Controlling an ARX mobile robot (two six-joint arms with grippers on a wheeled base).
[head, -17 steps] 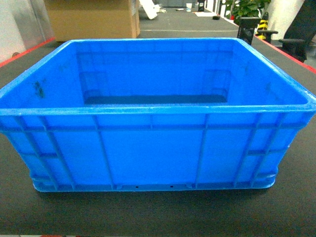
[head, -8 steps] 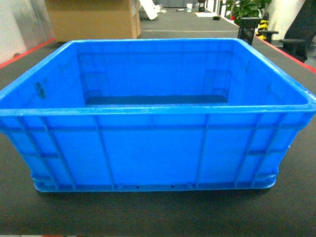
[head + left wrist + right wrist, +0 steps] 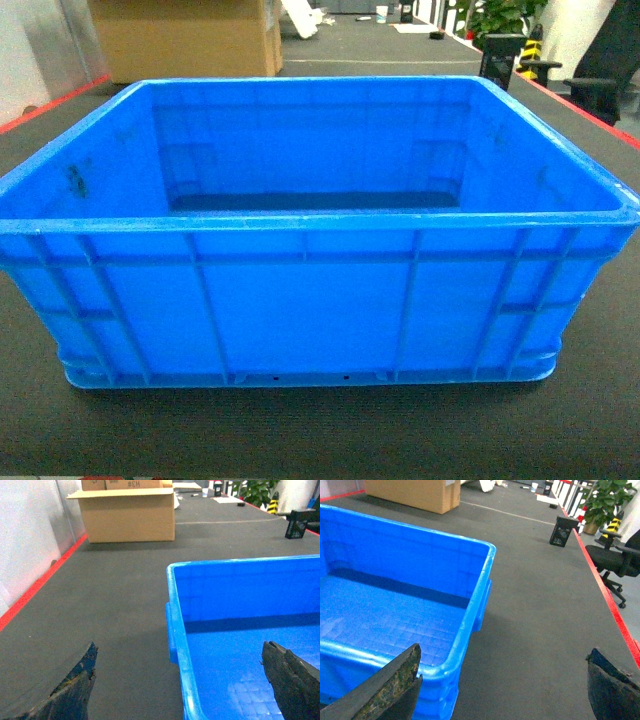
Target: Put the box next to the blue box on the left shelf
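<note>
Dark grey floor (image 3: 300,440): carpet-like surface bordered by red lines at left and right edges, carrying all items. Box (image 3: 310,230): large bright-blue open-top crate, ribbed walls, thick rim, resting flat on the floor and filling most of the head view; interior holds nothing; small dark scuff on inner left wall. Cardboard carton (image 3: 127,512): brown, standing on the floor well beyond the box, toward the far left. Office chair (image 3: 620,562): black, at far right just past the red line. Potted plant (image 3: 605,502): green, in the far right background. Small black container (image 3: 563,530): on the floor well apart from the box, near the right red line. Left gripper (image 3: 182,680): jaws released and spread wide, straddling the left wall of the box, one finger outside over the floor, the other above the box interior; no contact with the rim visible. Right gripper (image 3: 507,685): jaws released and spread wide, straddling the right wall of the box, one finger over the near rim corner, the other over bare floor; grasping nothing. Dark, worn finger pads (image 3: 75,685) visible on both grippers.
</note>
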